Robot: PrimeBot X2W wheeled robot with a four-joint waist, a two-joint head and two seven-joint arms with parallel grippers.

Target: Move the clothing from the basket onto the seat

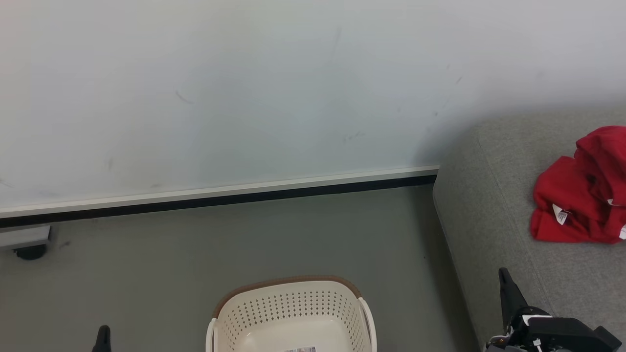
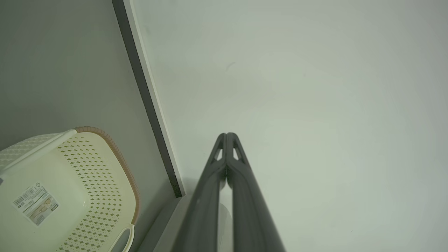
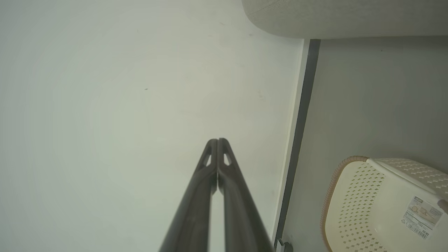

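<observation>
You had the clothing [image 1: 582, 195] on the seat [image 1: 489, 220] | basket [image 1: 293, 305] looked empty | left tool [image 2: 226, 134] and right tool [image 3: 217, 140] clenched, holding nothing | task seemingly done

The head camera looks forward and down at the wall [image 1: 244, 88], with the basket [image 1: 293, 308] near and the seat [image 1: 489, 210] at right. Both wrist cameras face that wall from nearby; all three views share the basket.

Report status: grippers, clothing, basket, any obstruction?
Both empty: left gripper shut, right gripper shut. Red clothing heaped on the seat. White basket on the floor, visible inside bare but for a sticker. Nothing seen in the way.
</observation>
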